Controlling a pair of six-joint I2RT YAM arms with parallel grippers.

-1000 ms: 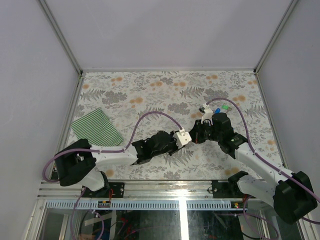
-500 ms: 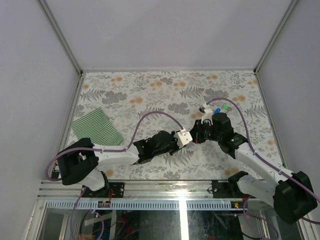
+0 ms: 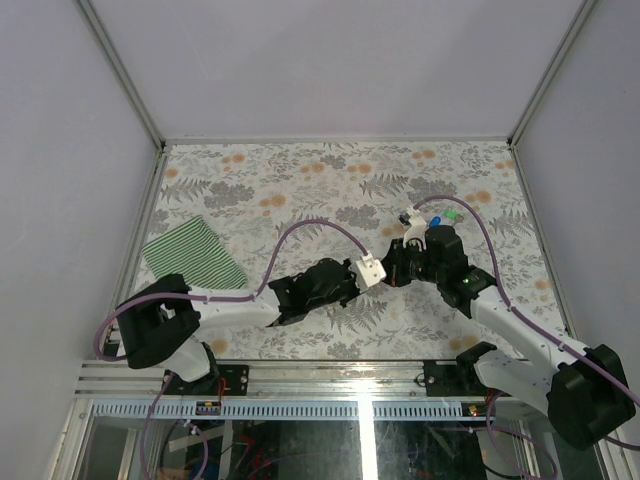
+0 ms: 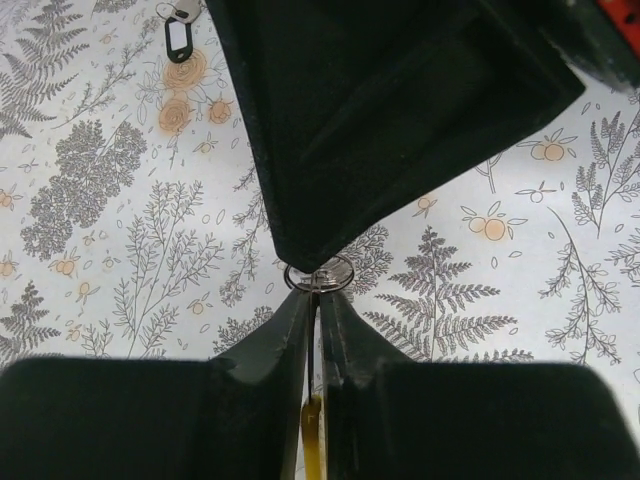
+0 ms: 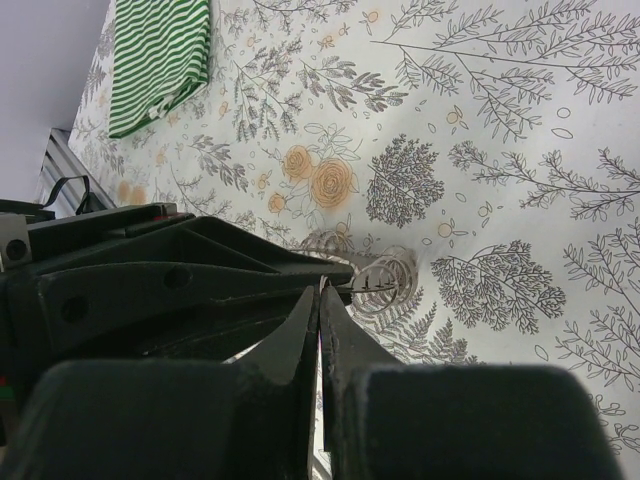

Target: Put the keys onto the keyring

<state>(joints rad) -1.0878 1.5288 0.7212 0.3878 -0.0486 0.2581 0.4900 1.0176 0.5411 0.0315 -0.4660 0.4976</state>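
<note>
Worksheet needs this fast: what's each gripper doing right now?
Left gripper: jaws closed on the keyring.
Right gripper: jaws closed, apparently pinching the same keyring.

1. I read the table (image 3: 300,180) as one flat top with a floral print and metal rails along its edges.
2. Striped cloth (image 3: 194,255): green and white, lying flat by the left edge, towards the near-left corner.
3. Keys (image 3: 452,214): blue and green heads, side by side near the right edge, far half.
4. Left wrist cam: small dark-framed tag (image 4: 178,40) lying on the print.
</note>
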